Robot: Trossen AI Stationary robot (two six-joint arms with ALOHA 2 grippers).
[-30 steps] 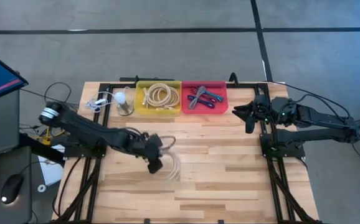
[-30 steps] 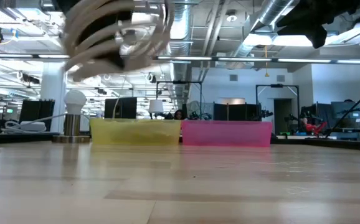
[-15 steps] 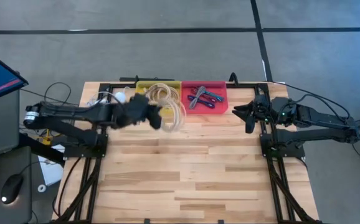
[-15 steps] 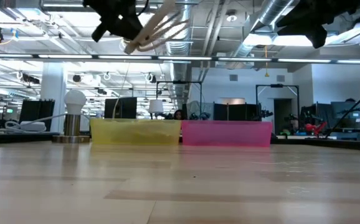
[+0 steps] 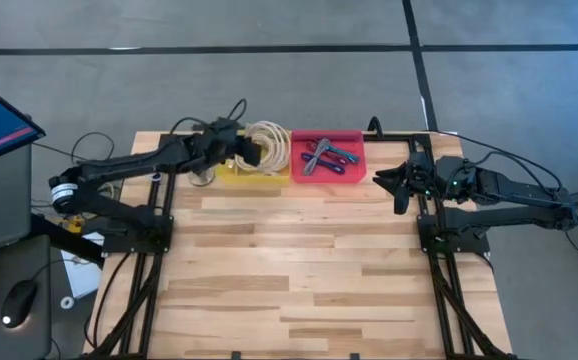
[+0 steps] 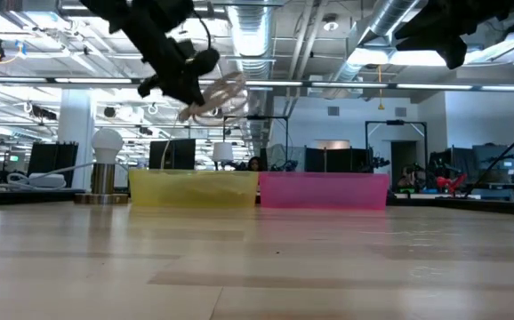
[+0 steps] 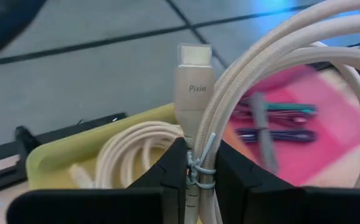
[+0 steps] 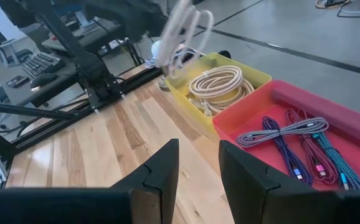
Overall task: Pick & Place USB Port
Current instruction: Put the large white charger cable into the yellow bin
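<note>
My left gripper [image 5: 245, 151] is shut on a coiled cream USB cable [image 5: 272, 146], held in the air over the yellow bin [image 5: 231, 176] at the table's far edge. In the low view, gripper [image 6: 188, 86] and coil [image 6: 222, 95] hang well above the yellow bin [image 6: 193, 188]. Another cream coil [image 7: 136, 146] lies inside that bin. The pink bin [image 5: 354, 170] beside it holds coloured braided cables [image 5: 324, 155]. My right gripper [image 5: 396, 186] waits open, raised near the table's right far corner. My left gripper pinches the cream coil between its two fingers [image 7: 174, 171] where a thin wire tie [image 7: 202, 165] binds the strands together. The cable's plug [image 7: 192, 78] stands out past the fingertips and the loops [image 7: 279, 56] arc away to one side. The coil is lifted clear of bin and table.
A small lamp with a round white bulb [image 6: 107, 162] and a white power strip [image 6: 35, 180] stand left of the yellow bin. Black frame rails [image 5: 439, 250] run along both table sides. Bare wood [image 5: 309, 280] fills the middle and near part of the table.
My left gripper has carried the cream coil from the table's middle toward the far edge, ending above the yellow bin. It stayed shut on the coil, which swung and turned about along the way. The right arm kept still.
</note>
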